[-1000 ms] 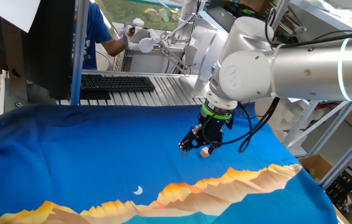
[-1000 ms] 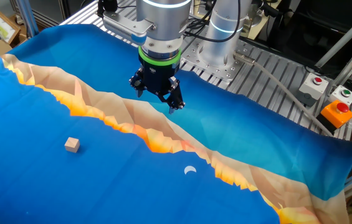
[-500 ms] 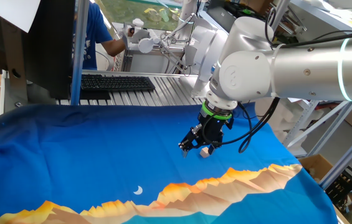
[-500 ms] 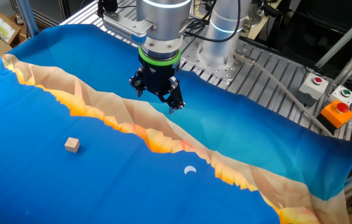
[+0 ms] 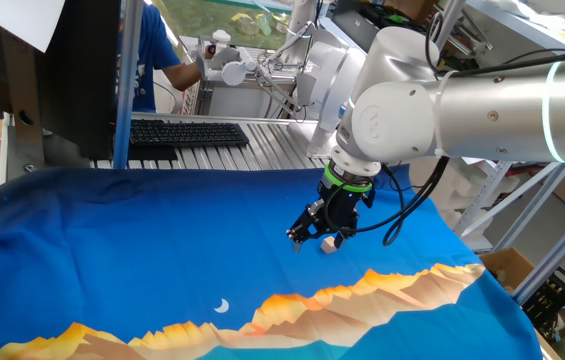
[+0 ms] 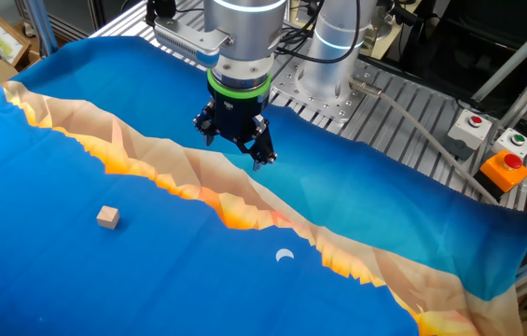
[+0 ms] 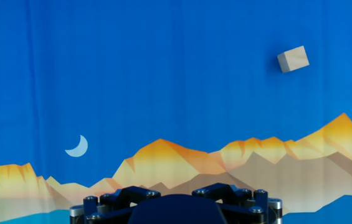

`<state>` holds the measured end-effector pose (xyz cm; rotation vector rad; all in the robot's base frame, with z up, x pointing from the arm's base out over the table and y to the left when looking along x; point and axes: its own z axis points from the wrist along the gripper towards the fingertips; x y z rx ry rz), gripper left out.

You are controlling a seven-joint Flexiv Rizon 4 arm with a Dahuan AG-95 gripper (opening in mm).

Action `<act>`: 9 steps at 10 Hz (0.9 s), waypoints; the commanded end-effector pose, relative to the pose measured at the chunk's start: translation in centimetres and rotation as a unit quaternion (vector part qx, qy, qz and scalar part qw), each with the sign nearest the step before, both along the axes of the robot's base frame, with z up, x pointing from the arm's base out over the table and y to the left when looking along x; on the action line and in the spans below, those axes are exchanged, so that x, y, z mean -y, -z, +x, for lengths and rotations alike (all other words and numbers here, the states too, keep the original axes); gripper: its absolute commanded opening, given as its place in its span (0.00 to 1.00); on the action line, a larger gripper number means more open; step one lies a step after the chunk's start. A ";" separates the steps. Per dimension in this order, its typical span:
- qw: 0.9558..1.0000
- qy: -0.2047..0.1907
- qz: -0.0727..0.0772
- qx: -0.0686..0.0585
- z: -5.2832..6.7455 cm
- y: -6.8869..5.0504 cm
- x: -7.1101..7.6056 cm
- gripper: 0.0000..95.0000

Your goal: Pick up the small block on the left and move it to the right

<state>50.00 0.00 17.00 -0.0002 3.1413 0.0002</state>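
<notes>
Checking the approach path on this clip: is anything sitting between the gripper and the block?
Nothing visible. The gripper hangs above the cloth, and the block lies apart on bare blue fabric. Only flat printed mountains lie between them.

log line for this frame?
phase: pre-grasp | gripper: above cloth, holding nothing | small block: on blue cloth, apart from gripper

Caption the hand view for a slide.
Block lies upper right on blue cloth; moon print lower left.
</notes>
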 end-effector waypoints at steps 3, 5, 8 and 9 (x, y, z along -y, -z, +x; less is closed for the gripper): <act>0.992 0.120 -0.025 -0.013 0.0 0.0 0.0 0.00; 0.992 0.120 -0.025 -0.013 0.0 0.0 0.0 0.00; 0.992 0.119 -0.025 -0.014 0.0 0.0 0.0 0.00; 0.993 0.119 -0.025 -0.014 0.0 0.0 0.0 0.00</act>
